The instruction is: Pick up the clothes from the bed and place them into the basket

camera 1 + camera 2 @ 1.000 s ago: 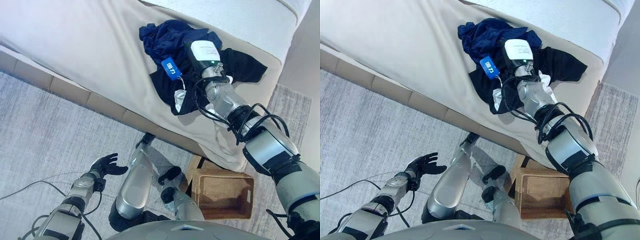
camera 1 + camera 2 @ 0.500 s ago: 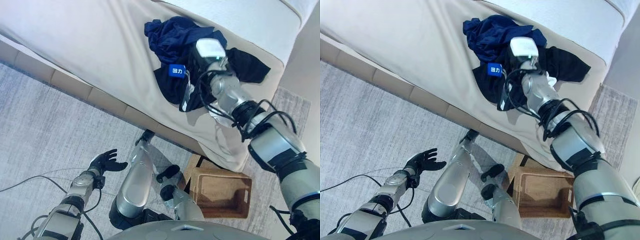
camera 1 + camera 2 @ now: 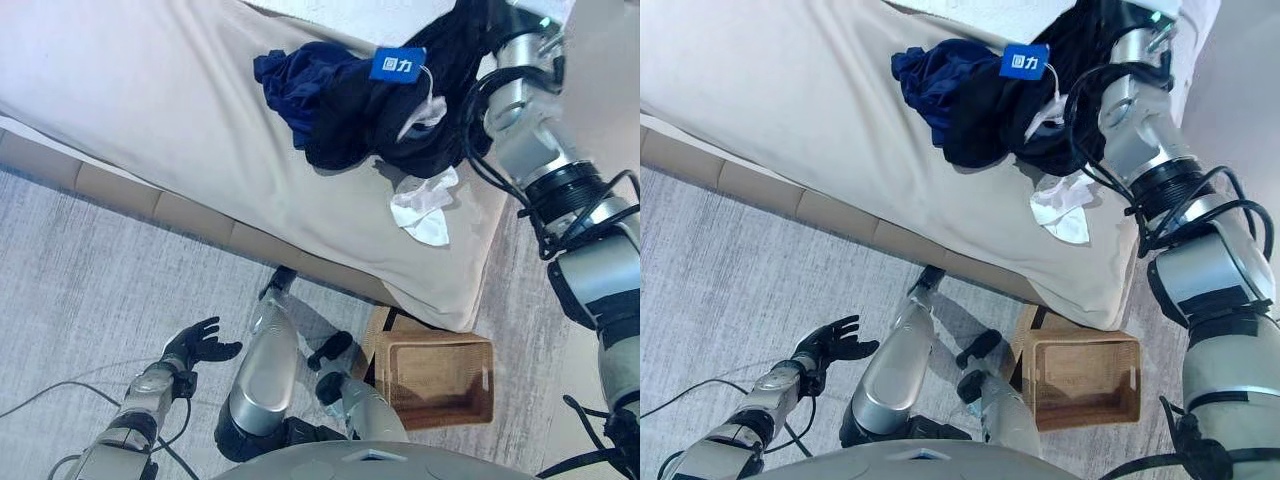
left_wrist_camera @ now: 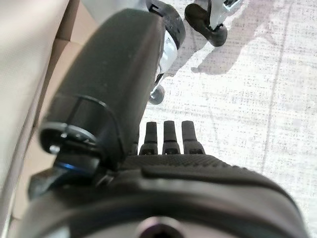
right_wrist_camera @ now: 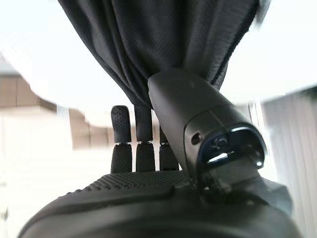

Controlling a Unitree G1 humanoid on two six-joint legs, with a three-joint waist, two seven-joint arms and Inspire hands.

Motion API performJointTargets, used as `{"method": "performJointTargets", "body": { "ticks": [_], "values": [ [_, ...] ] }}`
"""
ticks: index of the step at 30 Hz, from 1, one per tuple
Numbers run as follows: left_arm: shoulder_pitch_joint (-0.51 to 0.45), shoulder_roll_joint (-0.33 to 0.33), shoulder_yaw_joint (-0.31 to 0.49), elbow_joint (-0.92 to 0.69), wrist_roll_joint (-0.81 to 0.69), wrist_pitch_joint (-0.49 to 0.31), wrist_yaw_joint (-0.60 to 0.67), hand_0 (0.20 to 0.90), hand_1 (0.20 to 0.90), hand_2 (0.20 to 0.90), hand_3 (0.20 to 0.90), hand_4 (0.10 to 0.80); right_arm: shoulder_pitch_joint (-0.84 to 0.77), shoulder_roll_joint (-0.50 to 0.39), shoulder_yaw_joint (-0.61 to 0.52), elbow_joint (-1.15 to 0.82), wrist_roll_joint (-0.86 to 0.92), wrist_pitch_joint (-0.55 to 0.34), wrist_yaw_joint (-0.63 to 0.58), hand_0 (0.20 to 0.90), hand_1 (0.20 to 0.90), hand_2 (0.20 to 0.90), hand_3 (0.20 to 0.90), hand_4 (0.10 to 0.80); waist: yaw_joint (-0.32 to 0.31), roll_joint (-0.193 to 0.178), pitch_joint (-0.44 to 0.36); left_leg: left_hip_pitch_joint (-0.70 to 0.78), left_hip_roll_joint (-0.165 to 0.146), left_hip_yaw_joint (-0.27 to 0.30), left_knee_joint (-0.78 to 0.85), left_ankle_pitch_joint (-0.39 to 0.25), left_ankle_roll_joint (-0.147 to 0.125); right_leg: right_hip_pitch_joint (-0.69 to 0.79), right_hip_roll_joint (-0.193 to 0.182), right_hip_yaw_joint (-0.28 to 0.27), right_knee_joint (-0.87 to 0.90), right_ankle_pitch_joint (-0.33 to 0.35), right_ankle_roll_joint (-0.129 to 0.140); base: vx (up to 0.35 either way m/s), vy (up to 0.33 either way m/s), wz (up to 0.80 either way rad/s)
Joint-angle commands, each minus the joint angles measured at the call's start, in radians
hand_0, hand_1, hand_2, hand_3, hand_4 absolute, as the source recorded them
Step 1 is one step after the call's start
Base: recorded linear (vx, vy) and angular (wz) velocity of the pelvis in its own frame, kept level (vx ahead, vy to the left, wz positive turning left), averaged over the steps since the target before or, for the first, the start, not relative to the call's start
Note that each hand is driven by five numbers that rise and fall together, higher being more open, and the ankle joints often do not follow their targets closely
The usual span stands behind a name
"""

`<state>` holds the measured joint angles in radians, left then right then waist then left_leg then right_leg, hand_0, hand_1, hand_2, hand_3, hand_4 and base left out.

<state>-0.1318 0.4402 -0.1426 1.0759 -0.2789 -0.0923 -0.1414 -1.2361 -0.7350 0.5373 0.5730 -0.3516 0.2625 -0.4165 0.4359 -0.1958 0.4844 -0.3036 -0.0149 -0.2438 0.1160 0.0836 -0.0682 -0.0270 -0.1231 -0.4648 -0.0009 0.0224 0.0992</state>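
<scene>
Since a second ago our right hand (image 5: 163,163) has risen toward the head of the bed (image 3: 150,110), dragging the black garment (image 3: 420,110) up with it; a white cloth (image 3: 425,205) that lay under the pile is now uncovered on the sheet. We pinch the black fabric between thumb and fingers, as our right wrist view shows. A navy garment (image 3: 300,80) stays bunched beside it, with a blue tag (image 3: 397,64) on the black one. Our left hand (image 3: 195,345) hangs relaxed and empty over the carpet (image 3: 80,270). Our basket (image 3: 440,380) stands on the floor below the bed's corner.
</scene>
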Motion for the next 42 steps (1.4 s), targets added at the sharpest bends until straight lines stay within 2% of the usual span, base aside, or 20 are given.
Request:
{"method": "performJointTargets", "body": {
  "ticks": [1, 7, 10, 12, 13, 15, 17, 21, 23, 27, 33, 37, 42],
  "values": [
    [0.124, 0.008, -0.009, 0.033, 0.058, -0.007, 0.009, 0.9, 0.9, 0.9, 0.9, 0.8, -0.01, -0.148, -0.108, -0.164, -0.041, -0.003, -0.184, 0.3, 0.3, 0.3, 0.2, 0.1, -0.03, -0.007, -0.187, 0.181, 0.01, 0.068, -0.183, -0.08, 0.078, 0.035, -0.026, 0.038, 0.159, -0.059, 0.017, -0.034, -0.003, -0.15],
    [0.142, -0.008, 0.005, 0.077, 0.137, 0.048, 0.04, 0.9, 0.9, 0.9, 0.9, 0.8, 0.064, -0.23, -0.206, -0.285, -0.037, 0.014, -0.246, 0.3, 0.3, 0.3, 0.2, 0.1, -0.109, -0.013, -0.294, 0.268, -0.004, 0.111, -0.185, -0.121, 0.098, 0.068, -0.015, 0.106, 0.12, -0.03, 0.039, 0.013, -0.026, -0.3],
    [0.148, -0.017, 0.0, 0.09, 0.161, 0.089, 0.043, 0.9, 0.9, 0.9, 0.9, 0.8, 0.077, -0.289, -0.235, -0.334, -0.019, 0.021, -0.249, 0.3, 0.3, 0.3, 0.2, 0.1, -0.166, -0.002, -0.35, 0.308, -0.005, 0.149, -0.185, -0.135, 0.107, 0.072, -0.01, 0.147, 0.106, -0.025, 0.046, 0.031, 0.014, -0.53],
    [0.146, -0.017, -0.002, 0.109, 0.178, 0.118, 0.035, 0.9, 0.9, 0.9, 0.9, 0.8, 0.1, -0.347, -0.259, -0.363, -0.018, 0.013, -0.239, 0.3, 0.3, 0.3, 0.2, 0.1, -0.223, 0.017, -0.386, 0.349, -0.004, 0.195, -0.184, -0.155, 0.112, 0.078, -0.001, 0.188, 0.093, -0.032, 0.049, 0.026, 0.007, -0.62],
    [0.145, -0.017, -0.002, 0.109, 0.178, 0.118, 0.035, 0.9, 0.9, 0.9, 0.9, 0.8, 0.1, -0.348, -0.259, -0.364, -0.018, 0.013, -0.239, 0.3, 0.3, 0.3, 0.2, 0.1, -0.222, 0.017, -0.387, 0.346, -0.005, 0.195, -0.183, -0.151, 0.113, 0.076, -0.001, 0.188, 0.09, -0.028, 0.049, -0.01, -0.001, -0.74],
    [0.138, -0.013, -0.008, 0.116, 0.189, 0.131, 0.026, 0.9, 0.9, 0.9, 0.9, 0.8, 0.107, -0.381, -0.264, -0.373, -0.008, 0.013, -0.227, 0.3, 0.3, 0.3, 0.2, 0.1, -0.261, 0.029, -0.406, 0.368, 0.0, 0.231, -0.184, -0.161, 0.113, 0.081, 0.006, 0.206, 0.075, -0.034, 0.046, -0.019, -0.025, -0.71],
    [0.129, -0.014, -0.012, 0.107, 0.206, 0.145, 0.009, 0.9, 0.9, 0.9, 0.9, 0.8, 0.149, -0.421, -0.289, -0.39, 0.012, -0.013, -0.199, 0.3, 0.3, 0.3, 0.2, 0.1, -0.299, 0.049, -0.424, 0.391, 0.002, 0.265, -0.19, -0.168, 0.111, 0.086, 0.014, 0.227, 0.059, -0.037, 0.039, -0.013, -0.034, -0.62],
    [0.12, -0.024, -0.025, 0.09, 0.209, 0.141, -0.004, 0.9, 0.9, 0.9, 0.9, 0.8, 0.223, -0.445, -0.335, -0.438, 0.063, -0.084, -0.128, 0.3, 0.3, 0.3, 0.2, 0.1, -0.338, 0.07, -0.436, 0.409, 0.008, 0.305, -0.194, -0.172, 0.105, 0.098, 0.026, 0.253, 0.028, -0.045, 0.028, -0.017, -0.033, -0.56],
    [0.111, -0.035, -0.036, 0.08, 0.208, 0.135, -0.008, 0.9, 0.9, 0.9, 0.9, 0.8, 0.268, -0.453, -0.363, -0.453, 0.048, -0.105, -0.091, 0.3, 0.3, 0.3, 0.2, 0.1, -0.359, 0.076, -0.442, 0.421, 0.011, 0.326, -0.195, -0.175, 0.1, 0.108, 0.034, 0.267, 0.009, -0.046, 0.022, 0.01, -0.055, -0.52],
    [0.093, -0.058, -0.073, 0.054, 0.21, 0.135, -0.025, 0.9, 0.9, 0.9, 0.9, 0.8, 0.293, -0.49, -0.376, -0.411, 0.079, -0.107, -0.102, 0.3, 0.3, 0.3, 0.2, 0.1, -0.382, 0.078, -0.45, 0.432, 0.014, 0.354, -0.197, -0.177, 0.094, 0.123, 0.043, 0.281, -0.02, -0.039, 0.016, 0.015, -0.091, -0.42],
    [0.096, -0.086, -0.103, 0.05, 0.238, 0.149, -0.044, 0.9, 0.9, 0.9, 0.9, 0.8, 0.414, -0.466, -0.461, -0.439, 0.11, -0.136, -0.04, 0.3, 0.3, 0.3, 0.2, 0.1, -0.408, 0.089, -0.446, 0.448, 0.018, 0.389, -0.191, -0.184, 0.087, 0.127, 0.046, 0.291, -0.032, -0.035, 0.009, 0.025, -0.102, -0.22],
    [0.106, -0.081, -0.108, 0.071, 0.268, 0.158, -0.056, 0.9, 0.9, 0.9, 0.9, 0.8, 0.532, -0.412, -0.485, -0.475, 0.082, -0.128, 0.105, 0.3, 0.3, 0.3, 0.2, 0.1, -0.429, 0.102, -0.432, 0.452, 0.023, 0.409, -0.181, -0.187, 0.083, 0.121, 0.05, 0.308, -0.026, -0.04, 0.0, 0.036, -0.12, -0.11],
    [0.113, -0.066, -0.104, 0.082, 0.271, 0.149, -0.047, 0.9, 0.9, 0.9, 0.9, 0.8, 0.651, -0.382, -0.506, -0.448, 0.029, -0.102, 0.218, 0.3, 0.3, 0.3, 0.2, 0.1, -0.452, 0.12, -0.4, 0.436, 0.037, 0.423, -0.177, -0.174, 0.076, 0.097, 0.054, 0.318, -0.012, -0.047, -0.01, -0.013, -0.134, -0.1]
  ]
}}
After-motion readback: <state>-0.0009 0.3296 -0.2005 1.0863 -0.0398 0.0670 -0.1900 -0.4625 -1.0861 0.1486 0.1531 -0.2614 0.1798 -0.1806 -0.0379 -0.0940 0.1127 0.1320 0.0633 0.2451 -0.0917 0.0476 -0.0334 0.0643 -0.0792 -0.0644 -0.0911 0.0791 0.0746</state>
